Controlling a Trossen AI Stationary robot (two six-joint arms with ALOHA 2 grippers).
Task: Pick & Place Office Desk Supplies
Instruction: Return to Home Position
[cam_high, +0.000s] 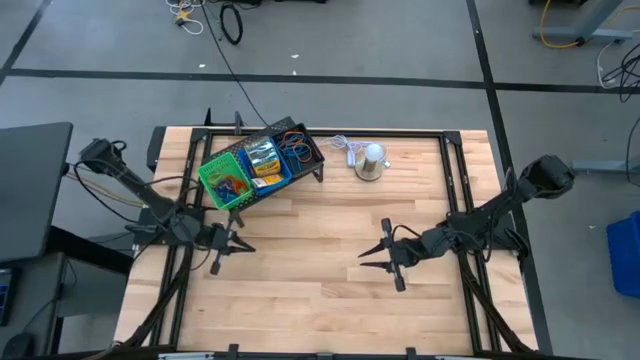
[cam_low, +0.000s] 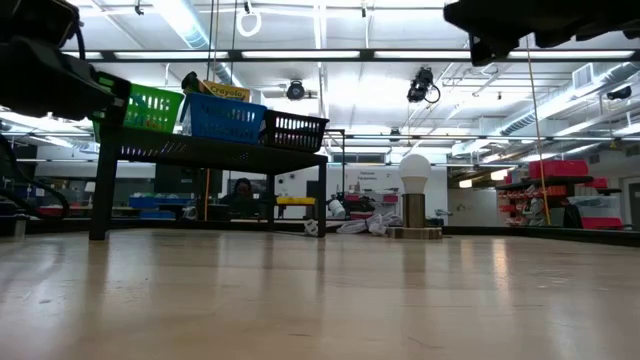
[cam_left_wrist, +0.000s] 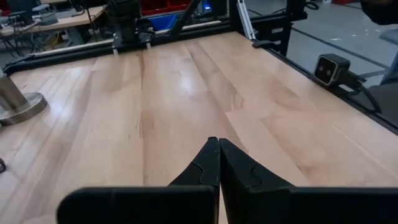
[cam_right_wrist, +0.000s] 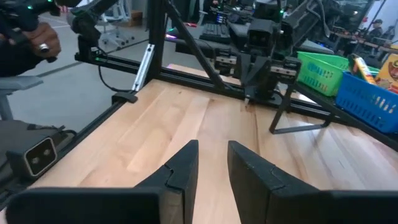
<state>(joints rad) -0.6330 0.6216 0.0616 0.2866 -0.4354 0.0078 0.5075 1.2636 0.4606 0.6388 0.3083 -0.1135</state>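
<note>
While the left arm (cam_high: 140, 195) is hanging over the left side of the pale wooden counter (cam_high: 320, 310), the left jaws are pressing fully together and gripping nothing. The right arm (cam_high: 490, 215) is reaching in from the opposite side, and the right jaws are standing a narrow gap apart, likewise gripping nothing. Both are pointing toward the bare middle of the counter, well apart from each other. Three small trays are sitting side by side on top of the large black mesh rack (cam_low: 210, 150) near the far edge: the green plastic tray (cam_high: 222, 181), the blue plastic tray (cam_high: 263, 166) carrying a yellow-green crayon box (cam_low: 228, 92), and the black mesh tray (cam_high: 301, 150) with thin orange and blue elastic loops (cam_high: 293, 148) lying inside. Just beside the rack, a lamp with a round white bulb on a silver cylindrical base and a white cord (cam_high: 343, 146) is standing on the counter.
</note>
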